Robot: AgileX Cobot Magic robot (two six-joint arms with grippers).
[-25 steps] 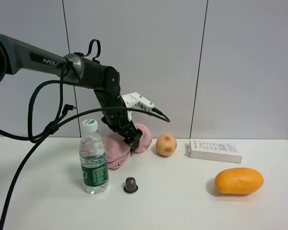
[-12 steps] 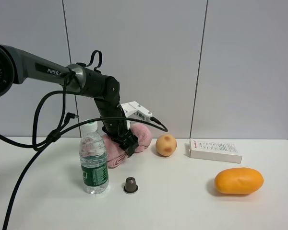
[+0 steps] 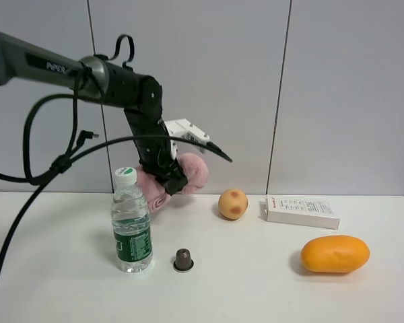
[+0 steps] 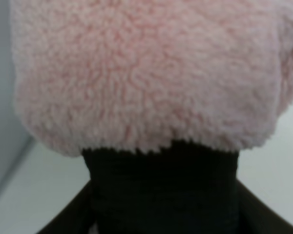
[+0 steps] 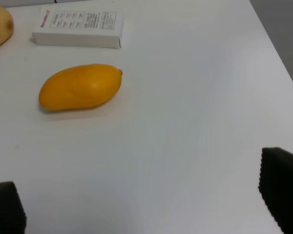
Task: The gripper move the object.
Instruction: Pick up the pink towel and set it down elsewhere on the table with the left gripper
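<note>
Raised since earlier: pink towel (image 3: 192, 171), now clear of table (image 3: 256, 269), left gripper (image 3: 173, 180) clamped on it. Right gripper (image 5: 144, 197): jaws wide, empty. Carry high past bottle (image 3: 130, 222); keep grip firm.

The towel (image 3: 192, 172) is held clear of the worktop (image 3: 256, 289) in the left pincer (image 3: 170, 179), far left, above and behind the bottle (image 3: 130, 222). A small capsule (image 3: 183, 260) is set just right of the bottle. Further right, the ball (image 3: 233, 204) and the box (image 3: 302, 211) are placed far back. The oval fruit (image 3: 334, 254) is laid nearer, before the box.
</note>
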